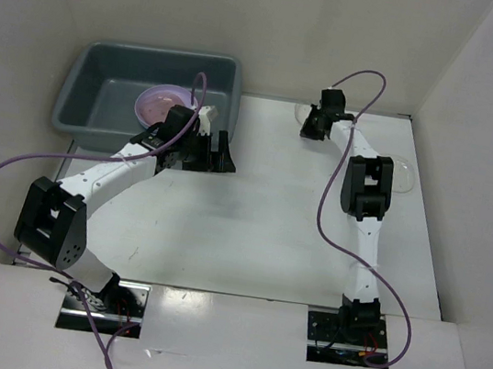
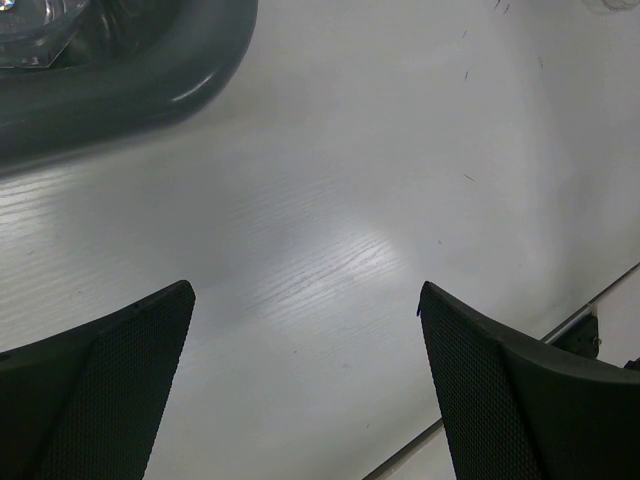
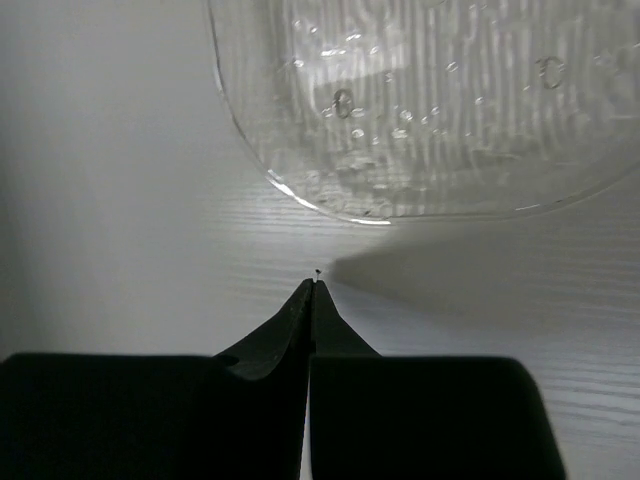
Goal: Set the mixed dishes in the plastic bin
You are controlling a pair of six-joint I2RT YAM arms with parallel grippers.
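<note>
Clear bowl [image 3: 430, 100] lies just beyond the closed right end effector [image 3: 314, 285].

From above, the left arm [image 1: 129, 162] hides the near right corner of the plastic bin [image 1: 95, 78] and the near edge of the pink plate [image 1: 156, 104]. The right wrist view cuts off the clear dish [image 3: 430, 100] at the top (its raised marks are too blurred to read).
</note>
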